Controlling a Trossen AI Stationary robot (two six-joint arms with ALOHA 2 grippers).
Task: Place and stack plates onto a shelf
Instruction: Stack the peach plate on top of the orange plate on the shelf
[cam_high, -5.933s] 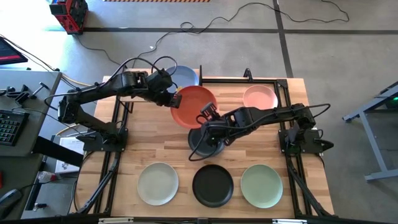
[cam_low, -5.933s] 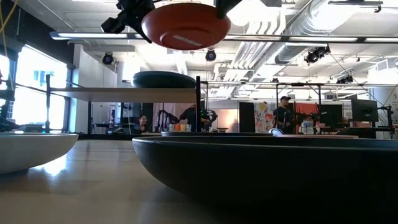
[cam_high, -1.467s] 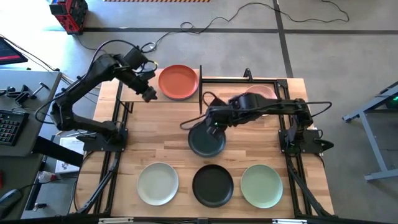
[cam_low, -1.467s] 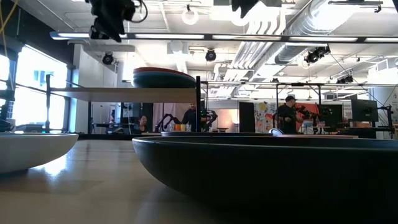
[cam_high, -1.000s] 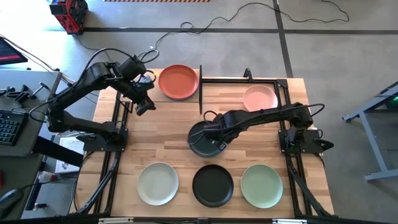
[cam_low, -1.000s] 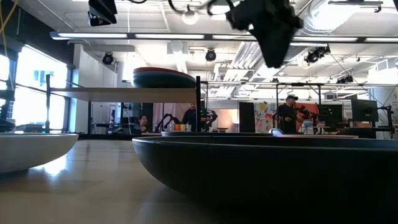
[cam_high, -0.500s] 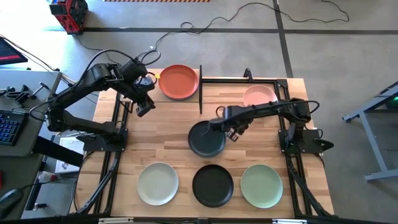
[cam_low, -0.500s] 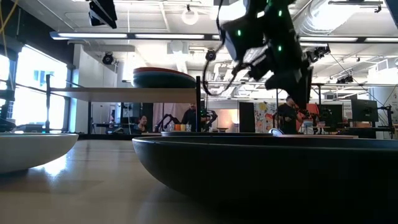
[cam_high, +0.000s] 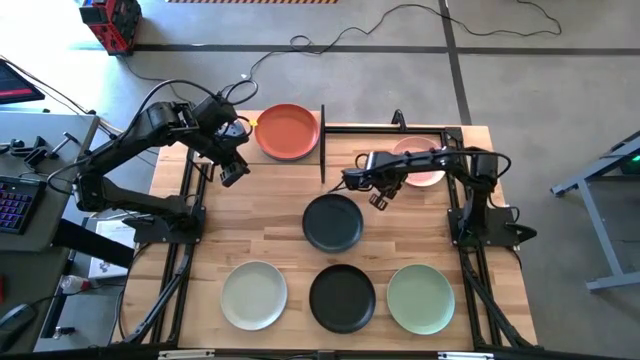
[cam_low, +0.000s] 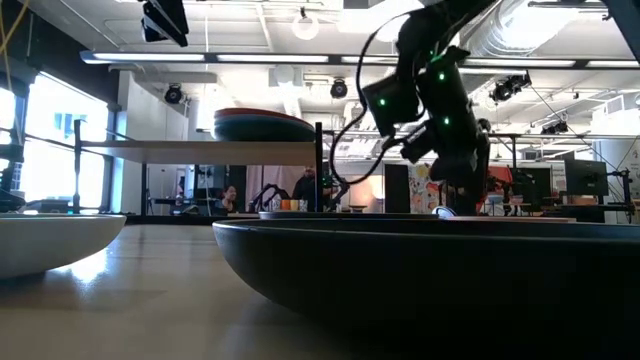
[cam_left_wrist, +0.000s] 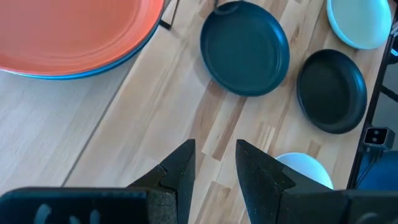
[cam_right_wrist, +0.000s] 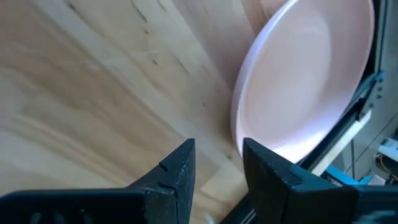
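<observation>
Pickup is pending: we are hovering the right gripper (cam_high: 377, 198), jaws parted and empty, beside the pink plate (cam_high: 420, 160); grasping its rim comes next.

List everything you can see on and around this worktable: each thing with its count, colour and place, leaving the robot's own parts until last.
Orange-red round plate: one, topping the stack on the shelf, far left.
Blue plate: one, its rim showing under the orange-red one.
Light-wood shelf board: one, raised on black rods.
Pink round plate: one, far right.
Charcoal round plate: one, table centre.
Pale cream-green plate: one, near left.
Black plate: one, near middle.
Sage green plate: one, near right.
Left gripper: open, beside the shelf.
Right gripper: open, beside the pink plate.
</observation>
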